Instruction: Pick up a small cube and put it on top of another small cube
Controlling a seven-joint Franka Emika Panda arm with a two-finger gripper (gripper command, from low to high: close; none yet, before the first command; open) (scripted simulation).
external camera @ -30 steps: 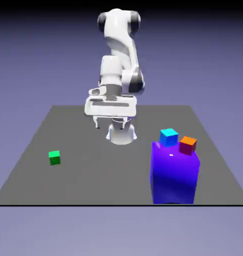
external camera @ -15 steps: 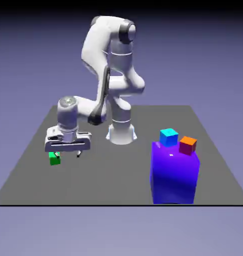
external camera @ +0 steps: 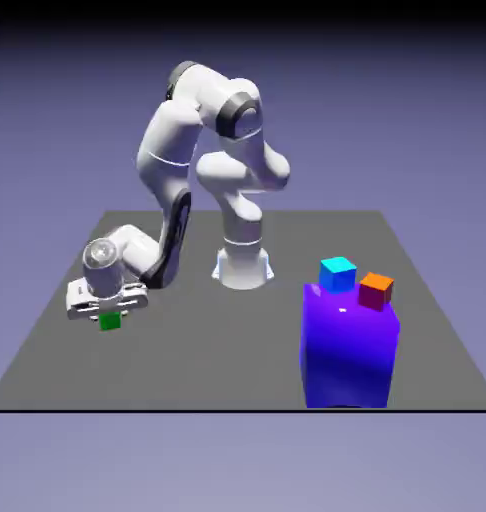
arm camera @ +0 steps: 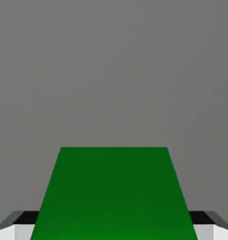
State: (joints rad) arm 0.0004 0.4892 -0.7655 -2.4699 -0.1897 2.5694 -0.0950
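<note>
tool (external camera: 109,318) apparently around green cube (arm camera: 113,194)

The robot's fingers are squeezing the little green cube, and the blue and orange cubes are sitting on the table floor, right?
Not quite. The cyan cube and orange cube sit atop the big purple block, as the exterior view shows. The fingers do squeeze the green cube.

Green cube in the fingers, low at the table

The small green cube (external camera: 110,321) sat at the grey table's surface toward the exterior view's left, well apart from the cyan cube (external camera: 338,273) and orange cube (external camera: 376,289). In the hand view its flat green face (arm camera: 114,194) loomed large between the gripper's (external camera: 109,318) fingertips (arm camera: 23,227), clamped.
</note>
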